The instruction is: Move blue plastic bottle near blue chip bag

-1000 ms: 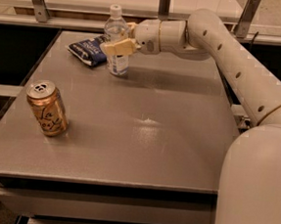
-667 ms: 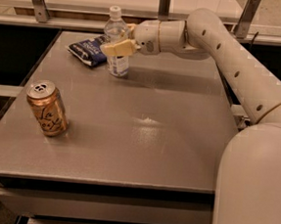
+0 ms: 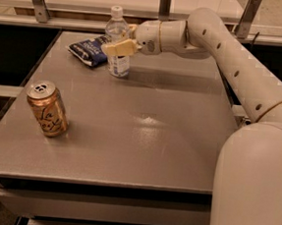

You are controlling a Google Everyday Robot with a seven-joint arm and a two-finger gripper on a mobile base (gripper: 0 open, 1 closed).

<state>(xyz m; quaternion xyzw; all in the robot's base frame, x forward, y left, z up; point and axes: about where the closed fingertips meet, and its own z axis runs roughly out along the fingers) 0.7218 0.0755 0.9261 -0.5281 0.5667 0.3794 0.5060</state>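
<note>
Our end effector releases the upright blue plastic bottle, fingers opening around its middle, on the tabletop just beside the blue chip bag.

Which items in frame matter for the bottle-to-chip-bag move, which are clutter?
Job: blue plastic bottle; blue chip bag lying beside it; gripper at the bottle's middle.
Lying about: gold soda can, standing near the table front corner.

Grey table with bottle, chip bag, can; end effector at the bottle.
</note>
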